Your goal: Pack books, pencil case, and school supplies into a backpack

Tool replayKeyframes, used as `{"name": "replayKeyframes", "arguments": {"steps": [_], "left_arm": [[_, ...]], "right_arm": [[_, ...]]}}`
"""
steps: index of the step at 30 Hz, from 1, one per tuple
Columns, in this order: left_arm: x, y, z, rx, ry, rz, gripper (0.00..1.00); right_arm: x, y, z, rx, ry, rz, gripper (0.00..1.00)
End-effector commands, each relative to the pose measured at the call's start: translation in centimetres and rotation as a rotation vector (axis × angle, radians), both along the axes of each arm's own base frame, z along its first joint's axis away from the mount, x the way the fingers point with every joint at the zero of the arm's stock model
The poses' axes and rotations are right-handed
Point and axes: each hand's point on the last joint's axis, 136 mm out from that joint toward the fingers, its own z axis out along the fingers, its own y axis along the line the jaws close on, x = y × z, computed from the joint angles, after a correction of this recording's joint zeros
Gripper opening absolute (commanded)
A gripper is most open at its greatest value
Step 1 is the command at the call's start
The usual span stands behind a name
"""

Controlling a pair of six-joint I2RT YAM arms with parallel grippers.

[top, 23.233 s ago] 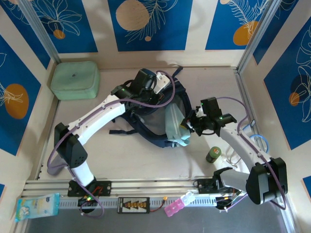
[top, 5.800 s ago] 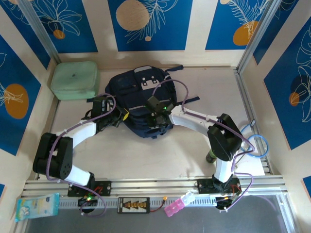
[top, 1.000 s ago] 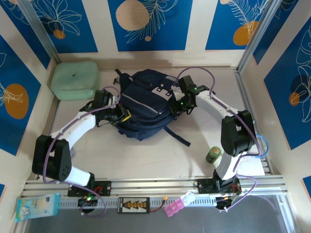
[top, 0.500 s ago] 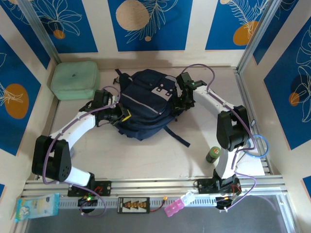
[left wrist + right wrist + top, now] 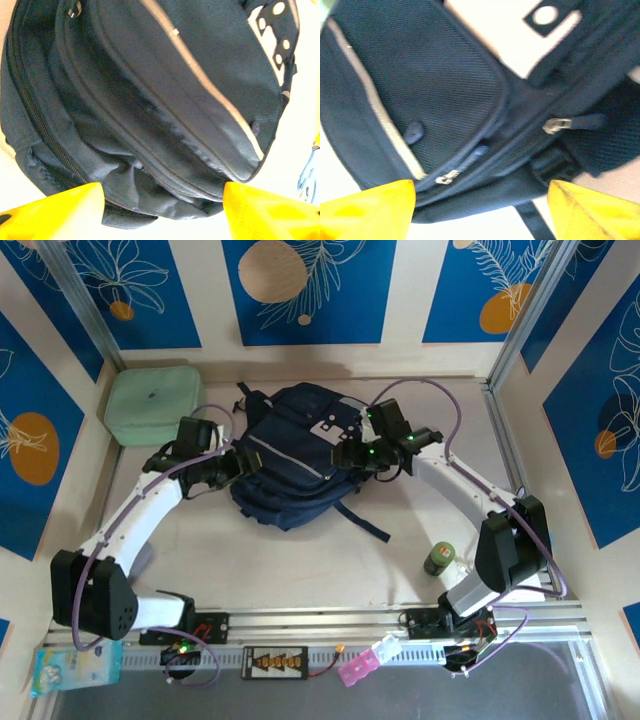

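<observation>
- Navy-blue fabric backpack (image 5: 295, 470) with a grey-white patch (image 5: 325, 428) lies flat mid-table in the top view. A mint-green rounded case (image 5: 155, 405) sits well apart in the far left corner.
- Note the left gripper (image 5: 227, 462) at the bag's left edge and the right gripper (image 5: 348, 453) at its right edge, beside the patch. Flanking the bag this way probably lets you steady or turn it.
- Left wrist view: the yellow fingertips (image 5: 55, 207) stand wide apart, gripping nothing. The pale stripe (image 5: 210, 90) and a zip line run between them.
- Right wrist view: the fingers (image 5: 367, 205) are likewise spread and empty above two metal zip pulls (image 5: 557, 123). The zips look drawn shut, so judge packing near complete.
- No writing is legible; the patch carries only dark tabs with pale round dots.
</observation>
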Motion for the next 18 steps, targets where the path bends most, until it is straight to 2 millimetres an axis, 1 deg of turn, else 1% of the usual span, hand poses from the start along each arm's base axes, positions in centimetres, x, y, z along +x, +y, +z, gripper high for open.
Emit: {"name": "replayKeyframes", "arguments": {"steps": [1,6,11,15,18], "left_arm": [[1.0,-0.6,0.9,0.014,-0.039,-0.037,0.65],[2.7,-2.1,1.4,-0.055,-0.060,-0.053,0.66],[3.2,-3.0,0.9,-0.086,-0.045,-0.068,0.66],[3.2,-4.1,0.4,-0.120,-0.031,-0.088,0.66],[3.1,-5.0,0.1,-0.158,-0.020,-0.098,0.66]], "right_arm": [[1.0,2.1,-0.5,0.103,0.030,-0.029,0.73],[2.4,3.1,-2.3,0.138,0.071,-0.079,0.76],[3.1,4.3,-2.9,0.159,0.071,-0.044,0.76],[2.9,4.9,-3.8,0.172,0.100,-0.015,0.76],[2.0,5.6,-4.1,0.180,0.113,0.025,0.75]]}}
